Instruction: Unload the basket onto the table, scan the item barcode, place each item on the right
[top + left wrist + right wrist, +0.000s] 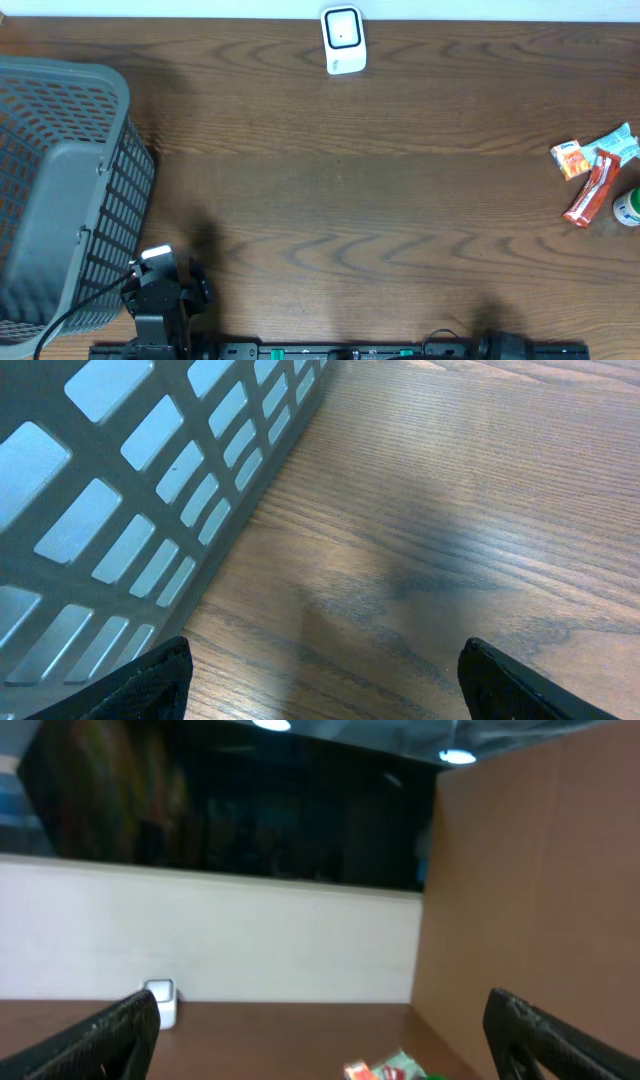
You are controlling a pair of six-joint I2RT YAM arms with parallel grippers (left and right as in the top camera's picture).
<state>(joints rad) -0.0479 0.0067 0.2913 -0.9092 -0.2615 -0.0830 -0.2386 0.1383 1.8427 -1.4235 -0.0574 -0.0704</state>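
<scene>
The white barcode scanner [343, 40] stands upright at the table's far edge; it also shows small as the scanner [161, 1002] in the right wrist view. Several snack items lie at the far right: an orange packet [570, 159], a red bar [592, 190], a pale teal packet [618, 141] and a green-and-white bottle [628, 208]. My left gripper [325, 690] is open over bare wood beside the basket, holding nothing. My right gripper [322, 1040] is wide open and empty, facing the back wall, with the items [385, 1070] low ahead of it.
A large grey plastic basket [60, 190] fills the left side, its slotted wall [150, 490] close to my left fingers. The left arm [160, 300] sits at the front edge by the basket. A brown side panel [540, 870] stands on the right.
</scene>
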